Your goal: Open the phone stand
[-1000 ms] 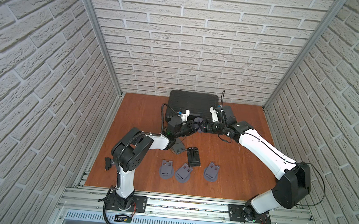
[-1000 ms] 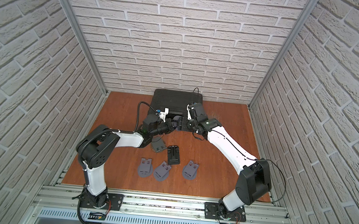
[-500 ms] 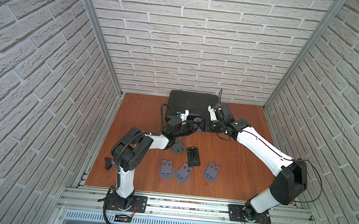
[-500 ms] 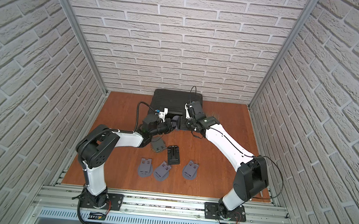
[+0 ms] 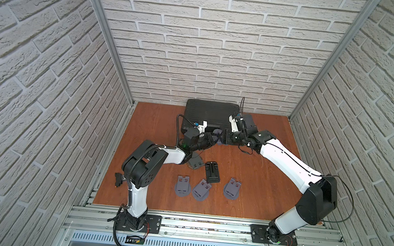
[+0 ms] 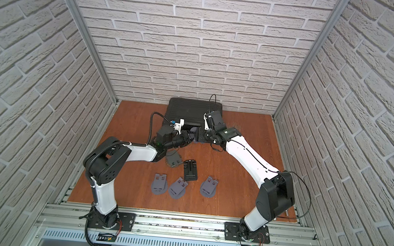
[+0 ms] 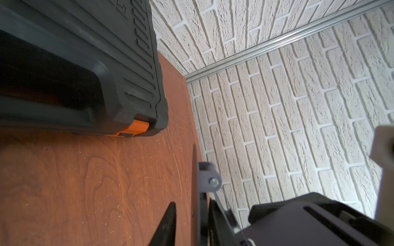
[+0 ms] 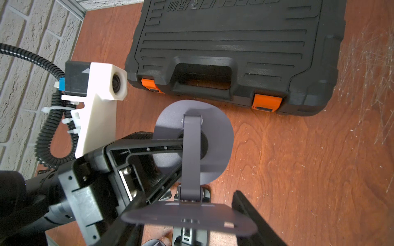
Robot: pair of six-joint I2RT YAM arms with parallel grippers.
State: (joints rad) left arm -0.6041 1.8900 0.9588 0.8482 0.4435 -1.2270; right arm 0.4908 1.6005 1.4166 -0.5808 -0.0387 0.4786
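Upper centre of the frame in both top views, above the desk (image 5: 265,197): a phone stand (image 5: 217,133) part-unfolded, just before a black toolcase (image 5: 210,116).
Right jaws grasp its plate (image 8: 187,215); left jaws sit loose around its round base (image 8: 215,136). Lower in the frame lie folded grey stands (image 5: 201,189) and a black stand (image 5: 212,172); the left arm (image 5: 171,155) hides part of another grey stand (image 5: 196,163).

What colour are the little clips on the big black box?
Orange. The clips on the black box show best in the right wrist view.
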